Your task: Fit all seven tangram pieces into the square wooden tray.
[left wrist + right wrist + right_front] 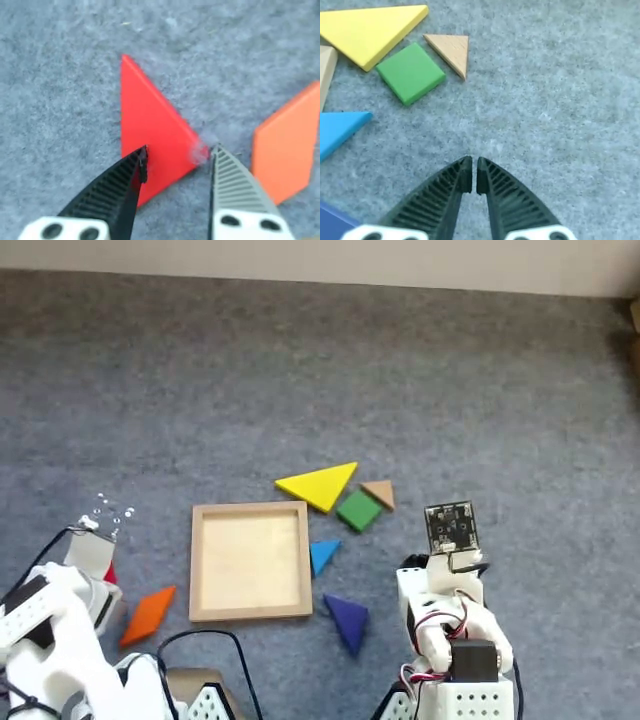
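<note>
The left gripper (179,152) is down near the surface's front left corner, jaws part open astride a corner of the red triangle (150,135) and gripping nothing, so the first pick seems in hand: it must pinch the triangle's edges and lift it clear of the orange piece (285,150) just beside it. The right gripper (470,175) sits clenched and empty near the front edge. Farther in, the wooden tray (250,611) lies mid-surface with nothing inside, a light blue triangle (322,555) and a dark blue triangle (348,618) off its right side, and the yellow triangle (320,485), green square (358,510) and tan triangle (380,493) beyond its far right corner.
</note>
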Robot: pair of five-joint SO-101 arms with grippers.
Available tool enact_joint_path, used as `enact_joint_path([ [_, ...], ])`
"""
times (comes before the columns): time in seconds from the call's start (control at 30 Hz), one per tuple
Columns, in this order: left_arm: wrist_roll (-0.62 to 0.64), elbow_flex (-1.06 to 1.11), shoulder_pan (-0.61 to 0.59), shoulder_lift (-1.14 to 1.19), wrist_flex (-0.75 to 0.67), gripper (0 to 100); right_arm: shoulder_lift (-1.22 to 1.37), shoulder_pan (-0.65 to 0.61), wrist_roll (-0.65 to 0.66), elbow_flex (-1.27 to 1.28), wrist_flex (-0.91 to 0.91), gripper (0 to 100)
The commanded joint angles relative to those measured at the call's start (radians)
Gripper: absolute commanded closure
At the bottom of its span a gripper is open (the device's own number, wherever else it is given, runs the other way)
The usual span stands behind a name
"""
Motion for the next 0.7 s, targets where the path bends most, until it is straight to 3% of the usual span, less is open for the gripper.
enact_joint_path([
  [0.0,0.000,0.005,0.033,0.001,-0.011,85,-0.007,0.012,0.009,0.148,0.005,96.5],
  [0.17,0.026,0.002,0.033,0.001,-0.011,81,-0.005,0.010,0.009,0.148,0.012,96.5],
  [0.33,0.057,0.001,0.028,-0.001,-0.015,71,-0.010,0.010,0.008,0.148,0.139,96.5],
  [0.43,0.063,-0.018,0.028,-0.001,-0.009,72,-0.013,0.010,0.008,0.148,0.140,96.5],
  [0.53,0.153,-0.070,0.025,0.001,-0.008,72,-0.013,0.010,0.008,0.148,0.140,96.5],
  [0.67,0.170,-0.176,0.025,0.007,0.130,71,-0.013,0.010,0.008,0.148,0.140,96.5],
])
